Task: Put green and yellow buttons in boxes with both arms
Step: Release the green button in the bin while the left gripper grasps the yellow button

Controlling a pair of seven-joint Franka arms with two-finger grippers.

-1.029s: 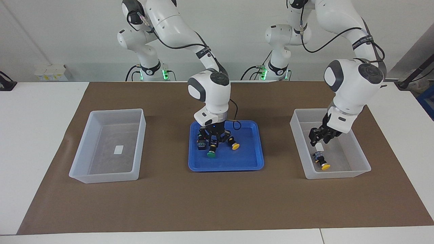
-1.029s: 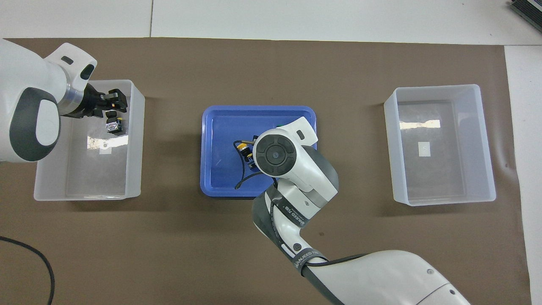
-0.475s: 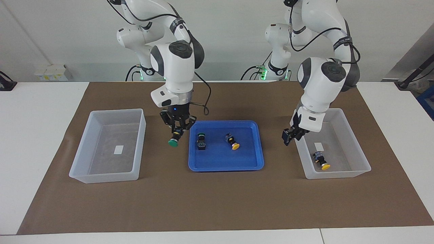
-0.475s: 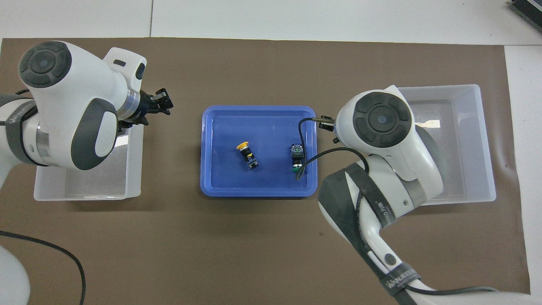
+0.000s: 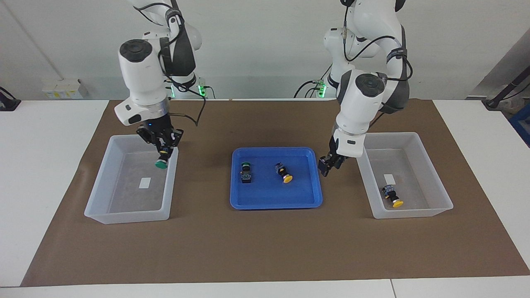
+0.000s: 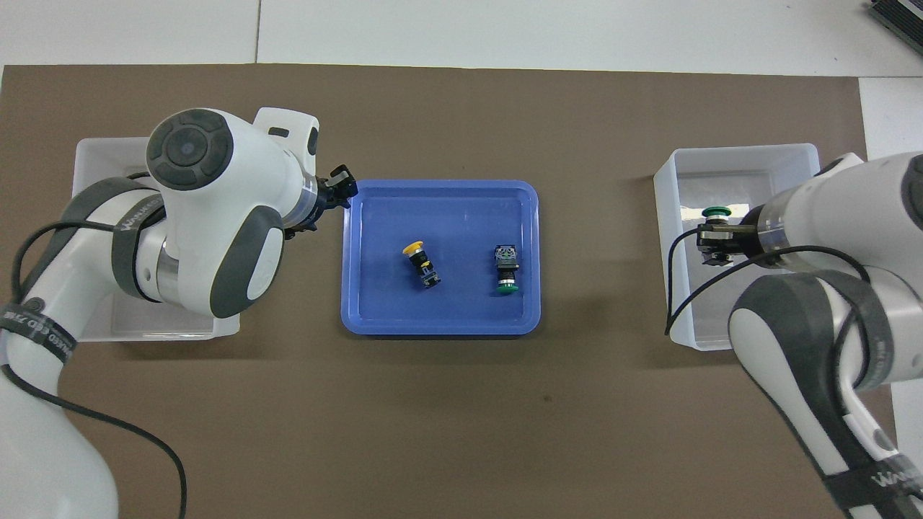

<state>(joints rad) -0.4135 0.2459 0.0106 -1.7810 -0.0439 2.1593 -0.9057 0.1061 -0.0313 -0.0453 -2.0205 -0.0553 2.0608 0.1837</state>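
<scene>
My right gripper (image 5: 162,151) is shut on a green button (image 5: 161,163) and holds it above the box (image 5: 124,218) at the right arm's end; in the overhead view the gripper (image 6: 714,231) and that green button (image 6: 716,212) are over the same box (image 6: 743,149). My left gripper (image 5: 326,166) is open and empty, up between the blue tray (image 5: 276,203) and the other box (image 5: 414,213). A yellow button (image 5: 393,197) lies in that box. In the tray lie a green button (image 5: 245,171) and a yellow button (image 5: 283,174).
A brown mat (image 5: 265,248) covers the table's middle. In the overhead view the left arm hides most of its box (image 6: 94,148), and the left gripper (image 6: 345,186) is at the blue tray's (image 6: 440,328) edge, with the green button (image 6: 507,271) and yellow button (image 6: 420,260) in the tray.
My right gripper lifted a green button out of the tray and carried it over the box at its end. My left gripper left its box and moved up to the tray's edge.
</scene>
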